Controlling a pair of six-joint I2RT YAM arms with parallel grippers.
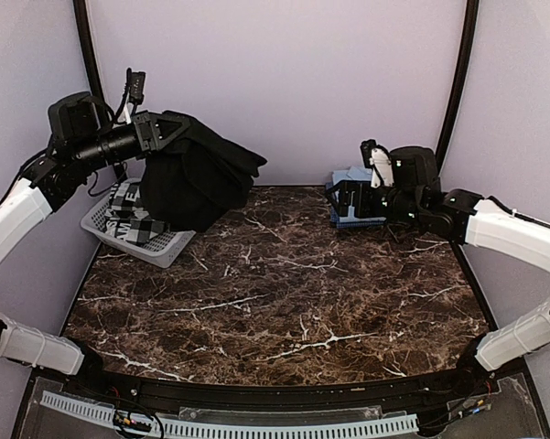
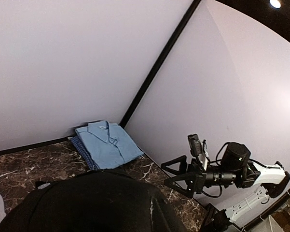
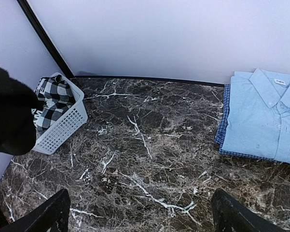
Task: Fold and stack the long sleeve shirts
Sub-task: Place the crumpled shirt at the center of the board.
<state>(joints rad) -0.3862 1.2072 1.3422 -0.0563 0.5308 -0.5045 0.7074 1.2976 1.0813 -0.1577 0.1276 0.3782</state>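
The black shirt [image 1: 197, 183] was soft, matt cloth. The blue shirt [image 3: 265, 116] was smooth woven cloth. The table [image 1: 284, 293] looked like polished brown marble with a slight sheen. The basket [image 3: 67, 128] was white perforated plastic, holding checked cloth [image 3: 53, 94].

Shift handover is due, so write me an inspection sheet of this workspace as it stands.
Surface: dark marble table, white veins.
Job's things: black shirt hangs bunched from the left gripper; light blue shirt lies folded on a blue checked shirt, far right corner.
Clutter: white basket at left, checked cloth inside.
Grippers: left shut on the black shirt; right gripper open, empty.
Cables: black cable loops beside the left arm.
Surroundings: lilac walls, black posts.
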